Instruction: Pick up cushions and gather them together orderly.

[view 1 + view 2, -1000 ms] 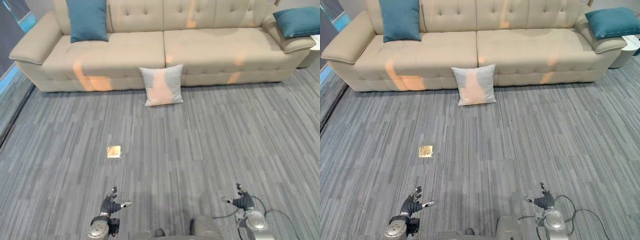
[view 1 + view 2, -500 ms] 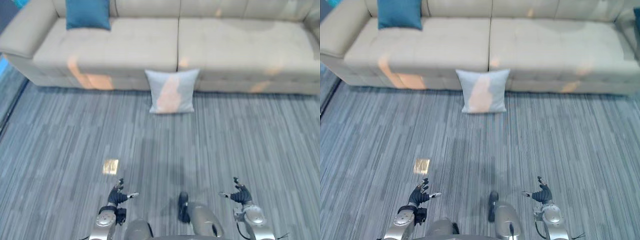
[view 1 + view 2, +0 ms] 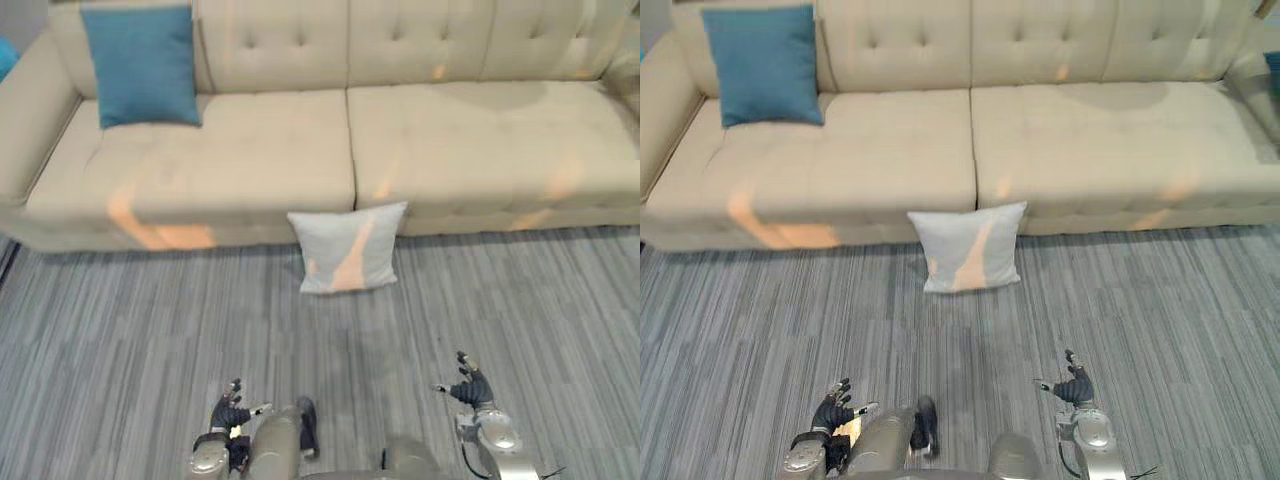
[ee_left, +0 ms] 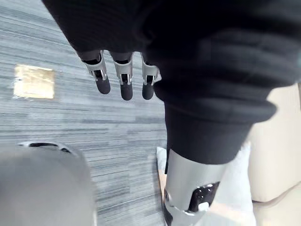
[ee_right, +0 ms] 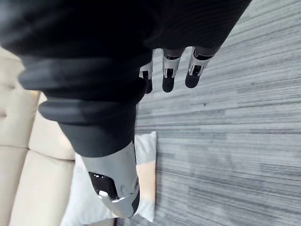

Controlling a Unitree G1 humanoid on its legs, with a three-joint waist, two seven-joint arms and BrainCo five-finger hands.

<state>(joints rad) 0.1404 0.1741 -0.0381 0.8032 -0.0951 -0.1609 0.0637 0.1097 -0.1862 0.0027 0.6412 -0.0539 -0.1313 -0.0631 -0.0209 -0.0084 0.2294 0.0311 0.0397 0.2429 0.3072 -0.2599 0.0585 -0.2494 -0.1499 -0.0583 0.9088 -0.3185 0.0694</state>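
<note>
Two hands loose, three cushions in your view.
Your left hand (image 3: pixel 228 412) and right hand (image 3: pixel 468 388) hang low at the near edge over the grey striped carpet (image 3: pixel 120 330), well apart, with fingers straight and spread, touching nothing. Item one: pale grey cushion (image 3: pixel 348 248), upright on the carpet, leaning against the front of the beige sofa (image 3: pixel 450 130) at the seam between its two seats, well beyond both hands. Item two: teal cushion (image 3: pixel 140 65), propped against the sofa's backrest at the far left end of the seat. Small gold floor plate (image 4: pixel 33 81) lies on the carpet near your left hand.
</note>
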